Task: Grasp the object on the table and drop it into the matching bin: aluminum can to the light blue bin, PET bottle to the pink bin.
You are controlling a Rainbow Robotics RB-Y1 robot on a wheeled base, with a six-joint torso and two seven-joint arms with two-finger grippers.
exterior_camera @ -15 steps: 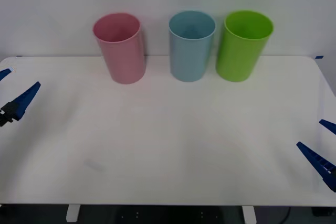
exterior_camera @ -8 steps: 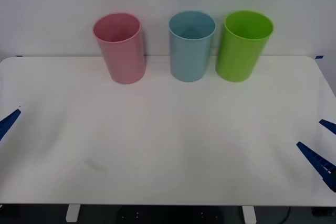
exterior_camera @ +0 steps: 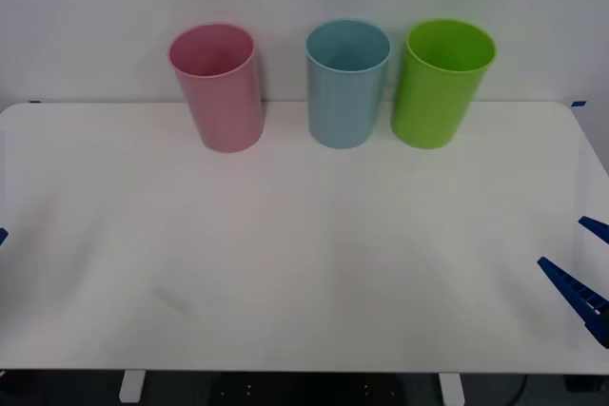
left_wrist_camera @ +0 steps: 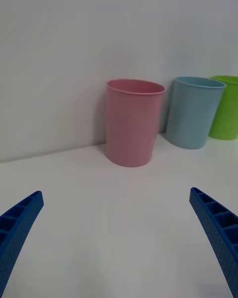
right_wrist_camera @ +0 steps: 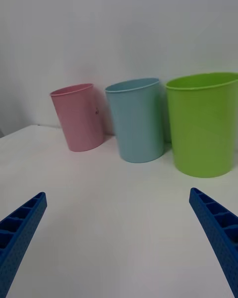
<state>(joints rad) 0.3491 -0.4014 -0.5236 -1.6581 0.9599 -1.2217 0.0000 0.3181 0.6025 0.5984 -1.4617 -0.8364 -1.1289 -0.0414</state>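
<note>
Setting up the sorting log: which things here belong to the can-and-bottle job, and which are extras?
Part of the job:
- tall pink plastic bin
- tall light blue plastic bin
- wide white table
- open right gripper, at the table's right edge

Extras:
- tall lime green plastic bin

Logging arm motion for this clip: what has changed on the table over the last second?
The left gripper, open, drew back off the table's left edge; only a blue tip remains there. The right gripper stayed open at the right edge. The pink bin, light blue bin and green bin stayed put.
</note>
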